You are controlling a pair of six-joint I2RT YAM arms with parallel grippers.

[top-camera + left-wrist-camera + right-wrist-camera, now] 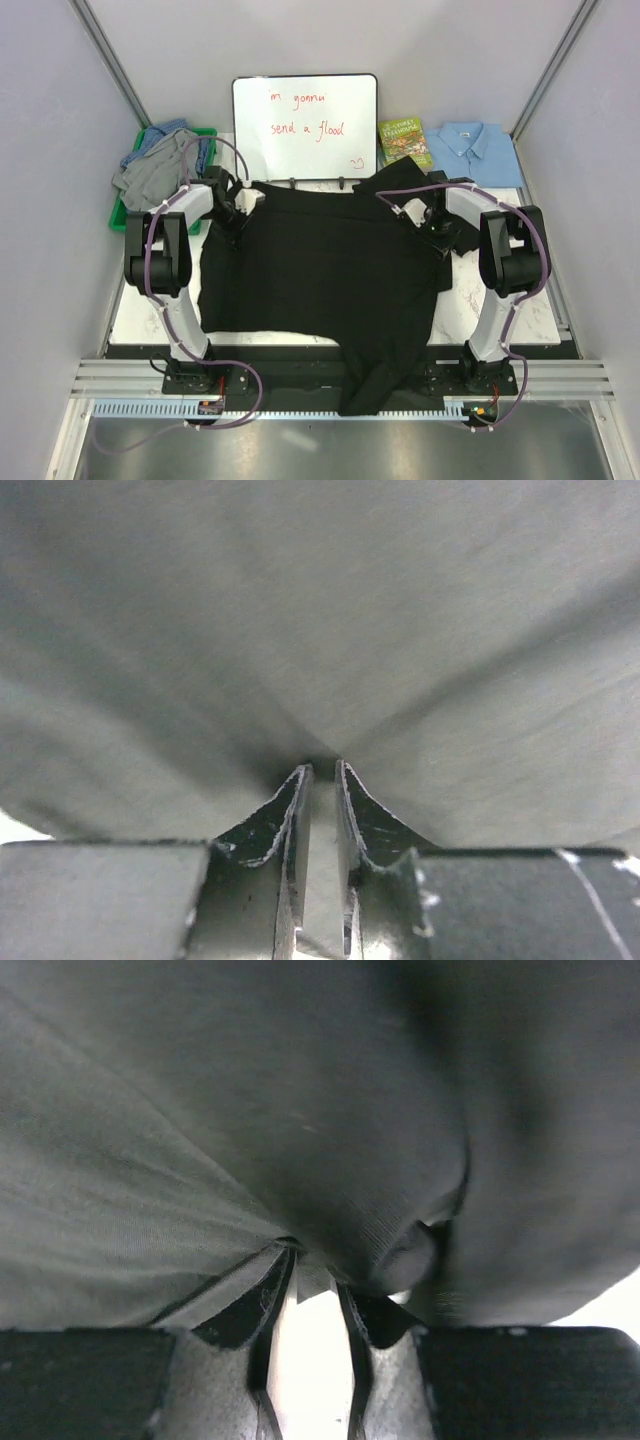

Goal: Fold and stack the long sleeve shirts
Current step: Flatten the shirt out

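While both arms reach across the far half of the counter (455, 310), the black shirt (320, 270) lies spread over most of it. One part spills off the near edge between the arm bases, and its end is hard to pick out against the dark frame below.

Over to the wrist view for the left claw (320, 770): fingers pressed nearly together, cloth gathered right into the tips, creases fanning out from that spot. It's pinching the black shirt near its left side.

Now the right claw (312, 1260) on the far-right side: a fold of the same shirt is drawn into its tips, pinched there, with a sliver of pale counter showing between the fingers lower down. A rounded lump of fabric sits just beside one finger; seam or cuff, I can't tell.

From above, both claws are mostly lost against black cloth and their own arms, and no detail shows on the shirt.

At the back, a whiteboard (305, 125) stands upright with red handwriting. To its left, a green bin (118, 218) is largely buried under a grey shirt (155, 175) and a blue shirt (160, 135). To its right lie a book (404, 140) and a folded light blue shirt (480, 140).
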